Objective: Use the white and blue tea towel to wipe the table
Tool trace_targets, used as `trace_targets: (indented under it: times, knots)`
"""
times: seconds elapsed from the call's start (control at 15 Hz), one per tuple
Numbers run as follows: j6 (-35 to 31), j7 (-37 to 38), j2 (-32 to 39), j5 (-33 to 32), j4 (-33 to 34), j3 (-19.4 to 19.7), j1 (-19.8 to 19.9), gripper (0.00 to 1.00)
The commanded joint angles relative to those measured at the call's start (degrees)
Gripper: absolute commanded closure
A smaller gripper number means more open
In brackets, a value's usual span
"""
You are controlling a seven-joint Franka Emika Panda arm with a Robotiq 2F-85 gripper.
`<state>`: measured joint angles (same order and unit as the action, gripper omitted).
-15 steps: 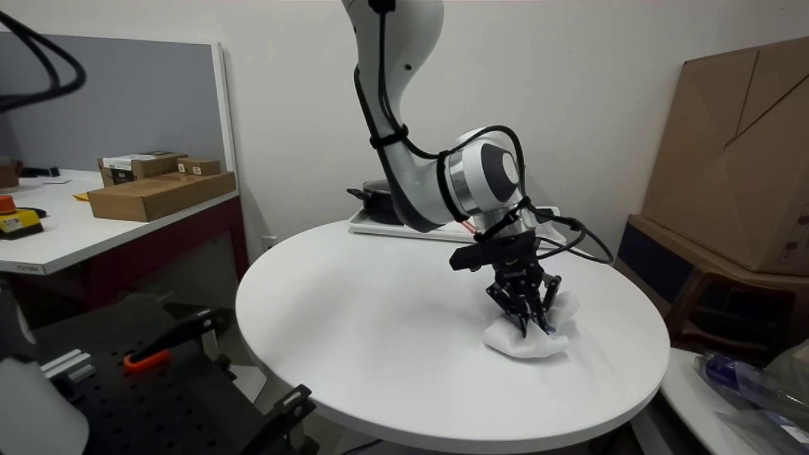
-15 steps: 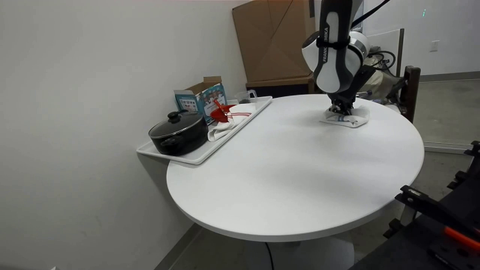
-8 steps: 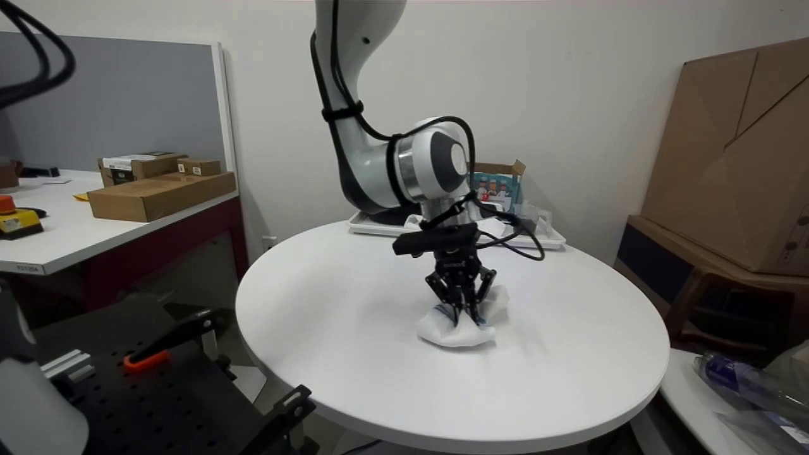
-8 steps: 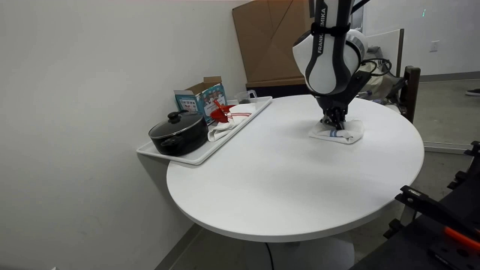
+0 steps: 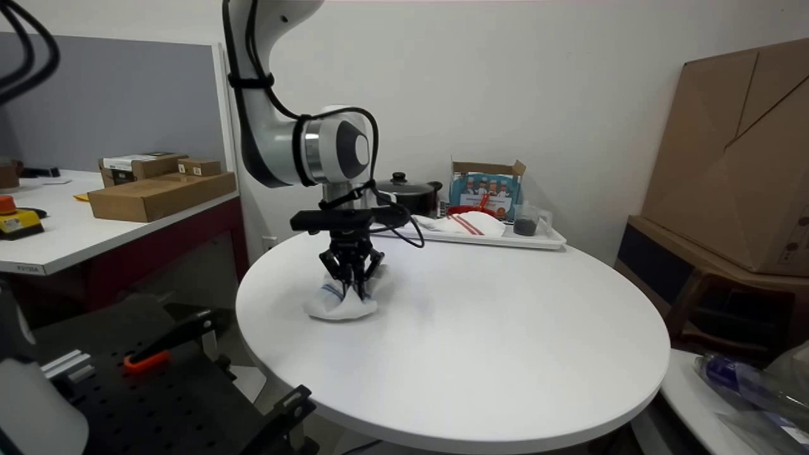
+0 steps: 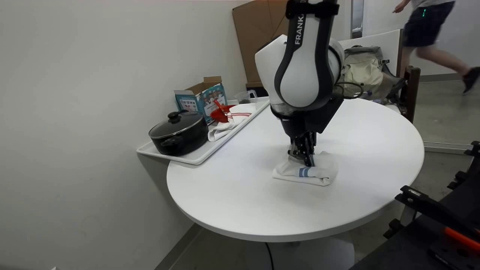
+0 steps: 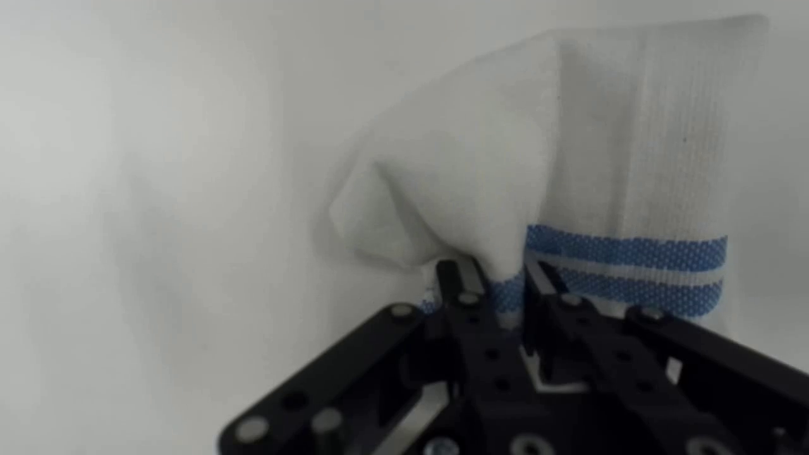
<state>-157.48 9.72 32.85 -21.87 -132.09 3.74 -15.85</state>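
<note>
The white and blue tea towel point(image 5: 338, 308) lies bunched on the round white table point(image 5: 480, 366), towards the left side in this exterior view. In an exterior view its blue stripes show at the front of the towel point(image 6: 318, 174), which lies bunched and folded around the fingers. My gripper point(image 5: 353, 295) points down at the table and is shut on the towel. In the wrist view a fold of the towel point(image 7: 480, 139) is pinched between the fingertips point(image 7: 496, 272), with blue stripes beside them. The towel's underside is hidden.
A white tray point(image 6: 195, 160) at the table's wall side holds a black lidded pot point(image 6: 178, 135), a blue box point(image 6: 213, 99), a red item point(image 6: 220, 114), a red-striped towel point(image 6: 240, 116) and a clear cup point(image 5: 526, 222). A person point(image 6: 427, 26) is in the background.
My gripper has slid the towel across the table, leftward in an exterior view and nearer the camera in an exterior view. The arm no longer covers the tray's items. A person has appeared.
</note>
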Motion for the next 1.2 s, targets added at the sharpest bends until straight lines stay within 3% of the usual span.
trace_targets:
  times: [0.0, 0.67, 0.87, 1.13]
  knots:
    - [-0.1, 0.2, 4.4, 2.1, 4.2, -2.4, -2.1, 0.96]
    - [5.5, 1.6, 19.2, 8.0, 33.4, -3.0, -4.9, 0.96]
    - [7.0, 2.1, 22.1, 9.1, 39.6, -1.8, -3.8, 0.96]
    - [10.2, 2.5, 23.3, 11.7, 43.7, 0.4, 0.8, 0.96]
